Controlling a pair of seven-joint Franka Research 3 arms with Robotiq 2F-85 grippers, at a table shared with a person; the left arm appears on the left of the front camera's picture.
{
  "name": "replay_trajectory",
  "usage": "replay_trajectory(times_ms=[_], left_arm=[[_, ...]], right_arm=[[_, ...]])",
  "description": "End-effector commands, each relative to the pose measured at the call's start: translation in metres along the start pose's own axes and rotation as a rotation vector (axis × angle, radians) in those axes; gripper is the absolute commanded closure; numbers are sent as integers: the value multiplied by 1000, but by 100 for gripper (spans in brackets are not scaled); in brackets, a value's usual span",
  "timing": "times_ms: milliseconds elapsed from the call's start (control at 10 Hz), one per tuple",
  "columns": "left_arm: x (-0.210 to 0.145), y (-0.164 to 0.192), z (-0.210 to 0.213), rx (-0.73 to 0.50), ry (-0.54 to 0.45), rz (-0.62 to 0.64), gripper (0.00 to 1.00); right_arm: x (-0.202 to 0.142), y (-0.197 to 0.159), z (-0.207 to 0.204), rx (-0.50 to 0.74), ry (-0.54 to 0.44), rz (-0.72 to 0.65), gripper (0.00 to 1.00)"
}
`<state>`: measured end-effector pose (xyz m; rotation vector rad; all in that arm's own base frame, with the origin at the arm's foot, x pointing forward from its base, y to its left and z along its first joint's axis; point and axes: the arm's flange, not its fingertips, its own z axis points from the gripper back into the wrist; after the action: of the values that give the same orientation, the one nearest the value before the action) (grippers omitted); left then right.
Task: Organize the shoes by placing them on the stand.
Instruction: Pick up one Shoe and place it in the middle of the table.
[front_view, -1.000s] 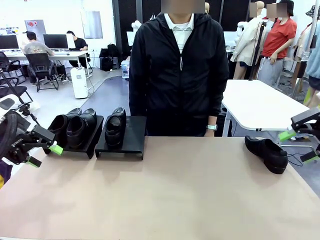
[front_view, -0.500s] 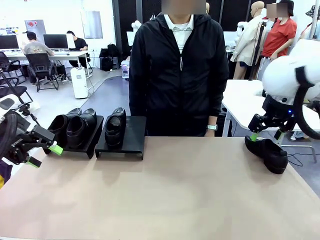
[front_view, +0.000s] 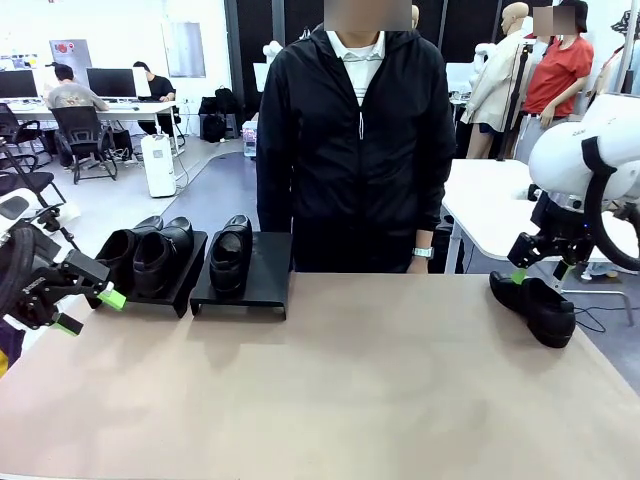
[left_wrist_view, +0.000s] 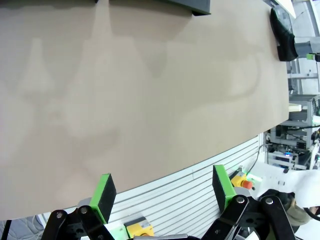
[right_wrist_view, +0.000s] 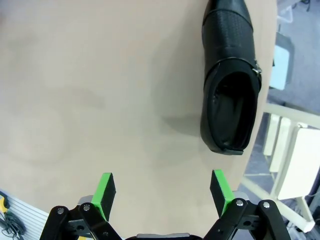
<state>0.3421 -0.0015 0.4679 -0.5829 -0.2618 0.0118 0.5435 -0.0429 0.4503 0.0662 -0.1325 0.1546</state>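
- While three shoes (front_view: 175, 255) sit on the black stands (front_view: 262, 285) at the table's far left, the fourth shoe (front_view: 533, 307) lies on the tabletop, far right.
- Right gripper (front_view: 540, 270) hovers above that shoe, jaws spread, empty.
- Left gripper (front_view: 90, 310) near the left edge, jaws spread, empty.

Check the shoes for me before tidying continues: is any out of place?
Yes. One shoe lies alone on the table at its right end, angled, while three shoes sit on the stands at the left.
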Motion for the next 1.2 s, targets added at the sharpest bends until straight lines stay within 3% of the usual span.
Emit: replay_trajectory(times_ms=[0,500,800,1100], left_arm=[[-3,3,2,4,4,-4,0],[-3,3,2,4,4,-4,0],[-3,3,2,4,4,-4,0],[-3,3,2,4,4,-4,0]], right_arm=[[-1,-1,-6,-53,24,22,0],[67,-44,-48,11,7,9,0],[86,-60,-73,77,42,-21,0],[89,-65,-89,60,66,-39,0]])
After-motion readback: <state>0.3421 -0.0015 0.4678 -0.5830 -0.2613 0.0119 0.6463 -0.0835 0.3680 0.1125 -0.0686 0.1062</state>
